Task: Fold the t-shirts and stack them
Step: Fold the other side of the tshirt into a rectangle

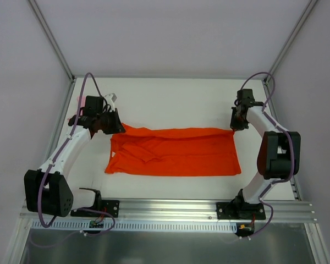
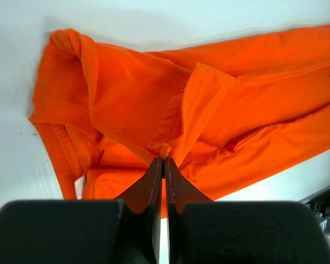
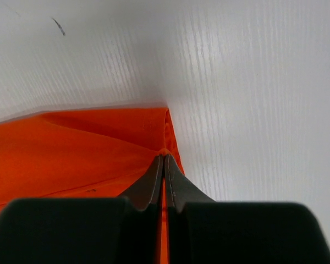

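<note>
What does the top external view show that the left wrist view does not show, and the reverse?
Only top external: the whole orange t-shirt, and the right claw at its far right corner. Only left wrist: that the left claw is shut on a pinch of cloth, and a stitched hem. Both: the orange cloth on the white table.

A robotics lab test cell is shown. A white surface point(image 1: 170, 99) is enclosed by plain pale panels point(image 1: 170, 33), which are set beyond the left gripper point(image 1: 120, 128) and the right gripper point(image 1: 232, 128) and out to their far sides, and are framed by bare metal posts point(image 1: 49, 38). On the near side of both grippers, an aluminium rail point(image 1: 170, 208) is seen, to which the arm bases point(image 1: 239, 210) are bolted. Purple cables point(image 1: 87, 91) are routed along the arms.
</note>
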{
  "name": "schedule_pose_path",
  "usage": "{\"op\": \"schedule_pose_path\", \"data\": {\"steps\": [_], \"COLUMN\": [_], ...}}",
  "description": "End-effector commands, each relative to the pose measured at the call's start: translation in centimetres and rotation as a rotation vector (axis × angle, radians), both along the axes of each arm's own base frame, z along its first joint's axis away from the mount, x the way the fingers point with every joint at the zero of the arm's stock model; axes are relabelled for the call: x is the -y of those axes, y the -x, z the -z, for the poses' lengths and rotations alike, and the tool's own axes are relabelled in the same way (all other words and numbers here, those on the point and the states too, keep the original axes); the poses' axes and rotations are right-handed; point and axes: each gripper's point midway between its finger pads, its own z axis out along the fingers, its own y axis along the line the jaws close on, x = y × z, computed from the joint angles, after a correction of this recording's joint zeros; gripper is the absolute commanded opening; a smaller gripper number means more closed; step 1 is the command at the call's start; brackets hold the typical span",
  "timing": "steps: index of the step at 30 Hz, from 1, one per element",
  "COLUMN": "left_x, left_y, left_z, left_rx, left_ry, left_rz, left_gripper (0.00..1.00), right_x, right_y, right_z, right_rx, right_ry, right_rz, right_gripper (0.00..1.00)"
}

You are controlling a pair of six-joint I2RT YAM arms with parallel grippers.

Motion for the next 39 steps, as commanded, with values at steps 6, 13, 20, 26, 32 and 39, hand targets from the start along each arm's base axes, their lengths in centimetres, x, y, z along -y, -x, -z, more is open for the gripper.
{"op": "schedule_pose_path", "data": {"steps": [6,13,20,26,32,39], "left_x": [-0.5,-1.1,-1.8,-2.2,-2.2,-2.3], "left_y": [2.8,4.1,4.5,4.1,4.8,5.9], "left_z": [0.3,1.2,1.0,0.6,0.9,2.2], "left_rx": [0.006,-0.006,0.012,0.024,0.018,-0.003], "left_ry": [0.011,-0.011,-0.035,-0.047,-0.039,-0.033], "left_rz": [-0.042,-0.06,-0.082,-0.092,-0.095,-0.104], "left_gripper": [0.0,0.0,0.0,0.0,0.0,0.0], "right_x": [-0.8,-0.6,0.0,0.2,0.0,-0.1], "right_y": [1.0,2.7,3.8,3.9,4.8,6.1], "right_z": [-1.8,-1.5,-1.4,-1.9,-1.6,-0.5], "right_rx": [0.054,0.045,0.042,0.057,0.049,0.028], "right_ry": [0.038,0.054,0.081,0.082,0.072,0.059], "right_rz": [-0.027,-0.013,0.003,0.014,0.011,0.012], "right_gripper": [0.01,0.01,0.01,0.01,0.01,0.01]}}
